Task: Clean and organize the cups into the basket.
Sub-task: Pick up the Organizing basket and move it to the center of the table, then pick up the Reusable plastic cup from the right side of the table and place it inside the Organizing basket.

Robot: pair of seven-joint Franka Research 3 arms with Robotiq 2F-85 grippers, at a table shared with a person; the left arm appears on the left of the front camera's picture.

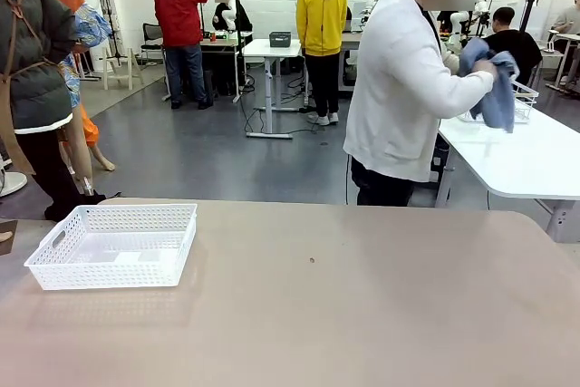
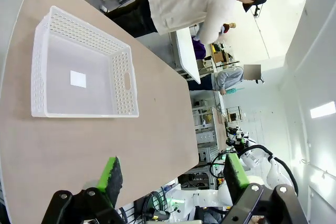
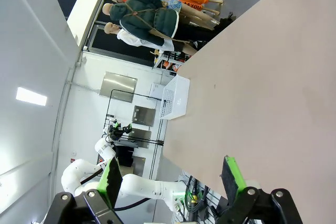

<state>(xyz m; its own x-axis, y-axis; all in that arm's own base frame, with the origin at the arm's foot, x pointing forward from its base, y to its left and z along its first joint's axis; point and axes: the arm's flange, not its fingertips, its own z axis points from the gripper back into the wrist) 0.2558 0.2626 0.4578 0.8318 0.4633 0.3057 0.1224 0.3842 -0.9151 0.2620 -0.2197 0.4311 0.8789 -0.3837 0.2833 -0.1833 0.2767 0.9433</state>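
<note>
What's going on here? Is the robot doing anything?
Not right now. A person stands at the far side of the table, turned away and holding a blue cloth. The white basket sits on the robot's left part of the table with nothing in it. The left tool and the right tool hang open above the table, holding nothing.

No word, brand or number can be read in these views except "YOU" on an orange garment. The nearest thing to a label is a small white sticker [image 2: 78, 78] on the floor of the basket [image 2: 124, 80], which stands near the left edge of the table [image 1: 362, 314]. The sticker's face looks plain white (any print on it is too small to make out).
</note>
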